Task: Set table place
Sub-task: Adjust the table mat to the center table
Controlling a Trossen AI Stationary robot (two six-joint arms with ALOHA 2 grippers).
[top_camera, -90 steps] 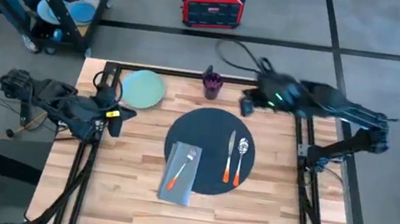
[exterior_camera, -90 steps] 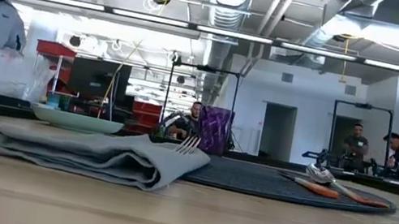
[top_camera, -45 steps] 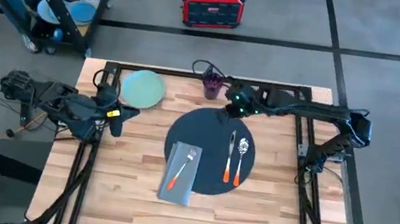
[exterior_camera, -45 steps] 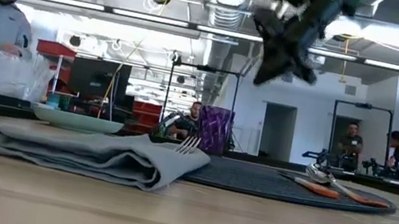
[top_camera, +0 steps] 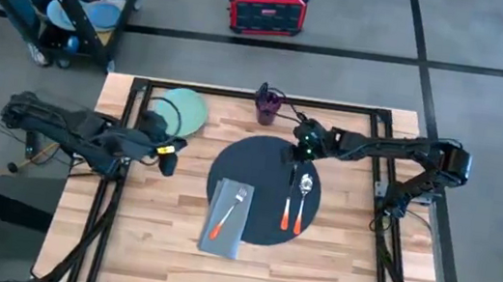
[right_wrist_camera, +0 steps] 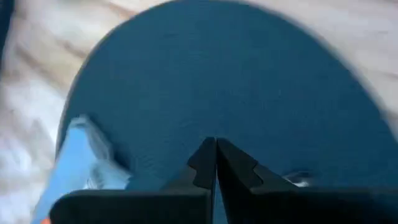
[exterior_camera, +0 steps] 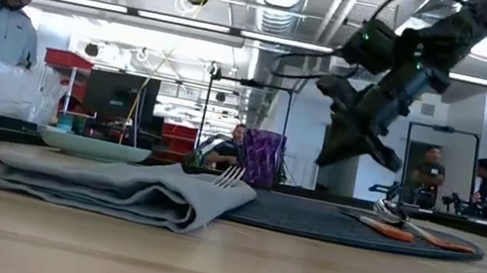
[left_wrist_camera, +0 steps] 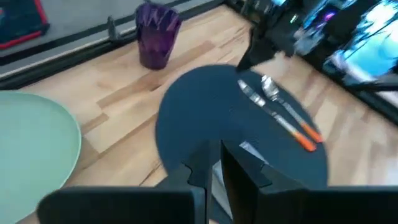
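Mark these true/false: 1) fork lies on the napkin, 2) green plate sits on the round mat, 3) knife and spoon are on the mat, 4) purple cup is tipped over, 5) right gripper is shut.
1) True: the fork lies on the napkin.
2) False: the green plate sits on bare table, apart from the mat.
3) True: knife and spoon lie side by side on the mat.
4) False: the purple cup stands upright.
5) True: the right gripper is shut, above the mat.
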